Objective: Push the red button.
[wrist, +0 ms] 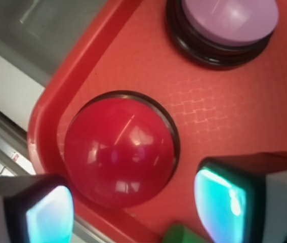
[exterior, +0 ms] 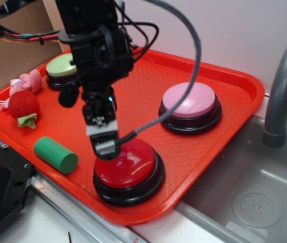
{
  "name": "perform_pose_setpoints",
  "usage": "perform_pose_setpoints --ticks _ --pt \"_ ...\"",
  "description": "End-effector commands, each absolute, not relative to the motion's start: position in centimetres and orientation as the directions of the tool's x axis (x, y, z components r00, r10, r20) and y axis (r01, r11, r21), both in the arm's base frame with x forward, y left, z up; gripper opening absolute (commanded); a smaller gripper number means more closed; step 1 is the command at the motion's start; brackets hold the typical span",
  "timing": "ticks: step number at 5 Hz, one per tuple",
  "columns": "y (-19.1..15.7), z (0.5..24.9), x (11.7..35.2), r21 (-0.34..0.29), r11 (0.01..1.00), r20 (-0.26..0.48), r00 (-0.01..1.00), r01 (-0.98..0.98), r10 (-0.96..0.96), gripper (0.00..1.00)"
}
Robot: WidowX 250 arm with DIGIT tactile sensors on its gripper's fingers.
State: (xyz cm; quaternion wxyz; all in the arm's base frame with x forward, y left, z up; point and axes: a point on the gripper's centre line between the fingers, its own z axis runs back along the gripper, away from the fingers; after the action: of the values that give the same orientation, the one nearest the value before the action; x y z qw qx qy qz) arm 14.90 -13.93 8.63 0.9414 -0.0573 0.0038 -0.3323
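The red button (exterior: 128, 169), a glossy dome on a round black base, sits on the red tray (exterior: 234, 88) at about 6 o'clock, close to the tray's near rim. The gripper (exterior: 104, 144) hangs at the button's 10 o'clock edge, its tip still above the dome, though overlapping it in the exterior view. In the wrist view the red button (wrist: 118, 152) fills the space between two glowing teal fingertips (wrist: 49, 215), which stand well apart with nothing held, so the jaws are released. A braided grey cable (exterior: 183, 66) loops from above down to the gripper's side. At 2 o'clock from the red button, well apart, stands the pink button (exterior: 190, 104) on its own black base; the wrist view shows it at 1 o'clock. At 9 o'clock lies a green cylinder (exterior: 55, 154) on its side, near the tray's front edge. Further out at 10 o'clock rests a fuzzy red plush ball (exterior: 23, 105) with a green leaf, just beside a pink plush toy (exterior: 27, 81). Behind these, at 11 o'clock, is a green button (exterior: 61, 67), partly hidden by the arm. Right of the tray lies a grey sink (exterior: 249, 192) with a faucet (exterior: 282, 86).
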Motion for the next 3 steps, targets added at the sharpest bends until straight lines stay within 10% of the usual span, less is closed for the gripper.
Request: perform_pose_setpoints --ticks 1,3 --pt "-15.9 8.4 14.2 -0.099 0.725 0.044 0.731 0.682 -0.681 1.00" --pt "-16.6 6.8 13.8 -0.082 0.701 -0.024 0.701 0.709 -0.712 1.00"
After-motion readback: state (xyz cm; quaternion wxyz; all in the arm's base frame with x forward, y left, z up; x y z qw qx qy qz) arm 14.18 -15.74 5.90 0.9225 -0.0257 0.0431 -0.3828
